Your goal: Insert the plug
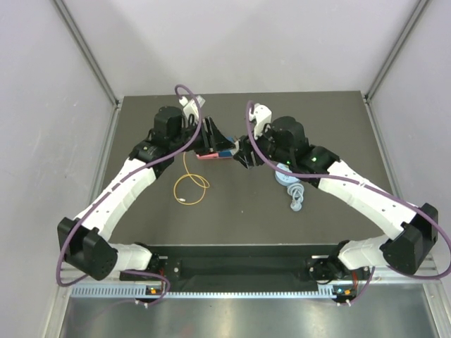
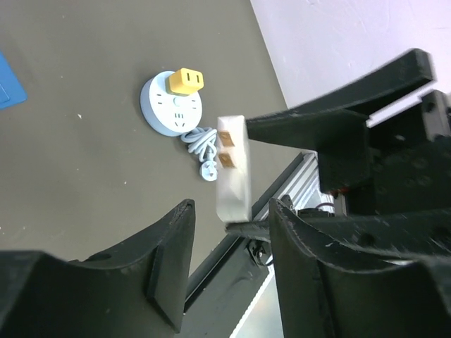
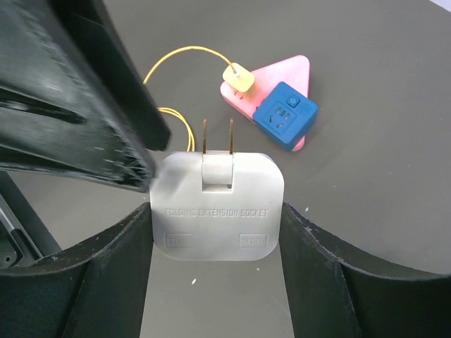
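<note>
A: Where is the plug?

B: Up off the table, between the 2 arms. It is a white plastic folding extension socket with 2 brass prongs hinged out of its top edge. The right gripper is clamped on it, 1 black finger on each side edge, with the prongs pointing away from the wrist.

A: And the left gripper?

B: The left gripper has its fingers apart. From its wrist camera the white socket shows edge-on and tilted, with the 2 brass prongs sticking out of that narrow face. Its lower end sits in line with the gap between those fingers. From the right wrist camera, 1 left finger lies at the socket's upper left corner; I cannot tell whether it touches.

A: What lies on the table?

B: On the dark grey table, beyond the prongs in the right wrist view, is a pink triangular outlet block. It carries a blue cube-shaped adapter and a small yellow plug on a thin yellow cable. Well apart, toward the right arm, sits a round pale-blue power strip with a yellow cube adapter plugged into its top. Its pale cord is coiled beside it.
</note>
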